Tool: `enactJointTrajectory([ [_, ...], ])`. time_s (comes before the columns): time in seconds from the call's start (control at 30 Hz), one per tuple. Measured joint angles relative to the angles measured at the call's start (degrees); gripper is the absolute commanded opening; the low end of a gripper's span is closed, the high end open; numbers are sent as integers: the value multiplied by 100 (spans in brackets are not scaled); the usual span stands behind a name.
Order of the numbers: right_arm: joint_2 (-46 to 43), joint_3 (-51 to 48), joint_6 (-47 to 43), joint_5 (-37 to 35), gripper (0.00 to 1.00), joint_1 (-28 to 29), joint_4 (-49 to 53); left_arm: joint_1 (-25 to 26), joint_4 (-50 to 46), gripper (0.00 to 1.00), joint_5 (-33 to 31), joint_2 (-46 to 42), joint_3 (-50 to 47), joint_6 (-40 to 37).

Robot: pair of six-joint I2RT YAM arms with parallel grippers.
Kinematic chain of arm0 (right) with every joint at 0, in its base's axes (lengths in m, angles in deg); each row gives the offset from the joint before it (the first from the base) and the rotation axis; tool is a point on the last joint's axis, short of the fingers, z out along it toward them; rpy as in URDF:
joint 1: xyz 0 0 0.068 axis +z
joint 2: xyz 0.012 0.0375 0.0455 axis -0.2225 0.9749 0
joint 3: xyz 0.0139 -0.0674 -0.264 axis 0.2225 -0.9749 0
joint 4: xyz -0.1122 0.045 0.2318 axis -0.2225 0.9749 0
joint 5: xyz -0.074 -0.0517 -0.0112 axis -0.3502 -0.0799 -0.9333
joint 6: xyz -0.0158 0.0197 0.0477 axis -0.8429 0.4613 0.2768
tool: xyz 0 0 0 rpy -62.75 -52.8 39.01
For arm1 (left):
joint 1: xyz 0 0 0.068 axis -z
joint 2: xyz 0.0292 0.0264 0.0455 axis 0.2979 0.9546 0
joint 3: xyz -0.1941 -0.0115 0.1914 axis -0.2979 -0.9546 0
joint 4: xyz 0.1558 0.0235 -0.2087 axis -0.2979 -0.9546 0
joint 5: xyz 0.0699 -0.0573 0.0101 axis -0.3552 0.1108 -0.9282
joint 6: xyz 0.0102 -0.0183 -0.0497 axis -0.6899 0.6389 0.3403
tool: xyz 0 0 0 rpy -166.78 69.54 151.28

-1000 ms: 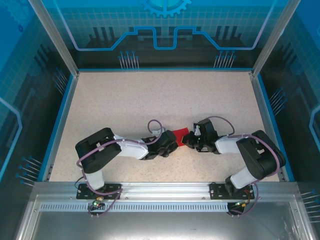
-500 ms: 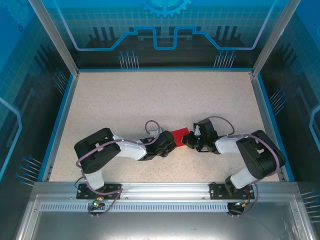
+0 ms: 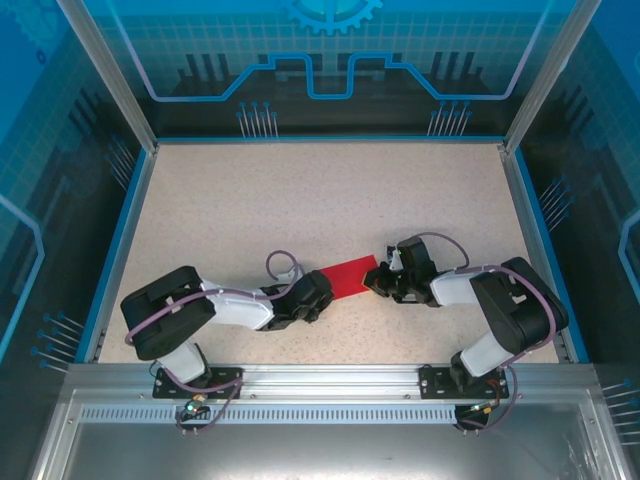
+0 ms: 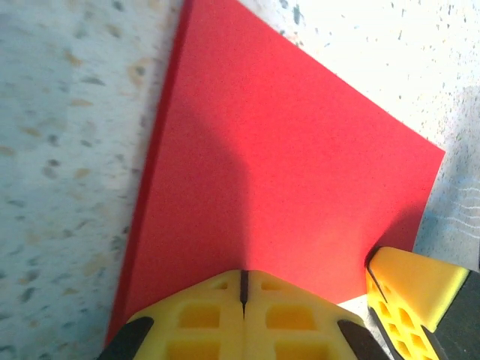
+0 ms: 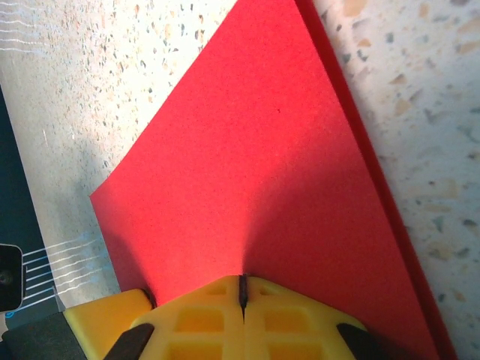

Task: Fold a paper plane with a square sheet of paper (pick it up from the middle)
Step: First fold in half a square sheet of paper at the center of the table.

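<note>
The left gripper (image 3: 320,293) lies low on the table (image 3: 300,190) with its jaws closed tip to tip, the yellow tips resting on the near-left end of the square sheet of paper (image 3: 347,276). The sheet lies flat in the near middle of the table, folded into a narrow red rectangle between the two arms. The right gripper (image 3: 376,281) meets the sheet's other end, its jaws likewise pressed together with nothing visibly pinched between them. The likely trouble is slippage: thin paper pinned only by closed tips can skate on the speckled surface if either arm drags sideways. The layers, slightly offset along the short right end in the right wrist view, could shear further and spoil the crease. The sheet's long axis runs from near-left to far-right, and no pointed nose is formed yet.
</note>
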Motion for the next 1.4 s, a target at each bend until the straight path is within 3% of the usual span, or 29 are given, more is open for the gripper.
enactJointTrajectory([
  [0.7, 90, 22, -109, 280, 4, -160, -4, 205, -422, 0, -579, -516, -391, 229],
  [0.87, 39, 96, -304, 313, 7, -170, 153, 157, -1158, 3, -699, -881, -396, -55],
  [1.07, -197, 560, -966, -179, 16, -170, 1266, -577, -2424, 28, -586, -1397, -94, -1399],
  [1.2, -476, 1073, -1298, -798, 26, -66, 2184, -1283, -2837, 41, -103, -1672, 549, -2312],
  [1.4, -223, 2157, -1449, -1366, 32, 876, 2813, -2190, -3034, 65, 697, -1709, 1204, -3191],
])
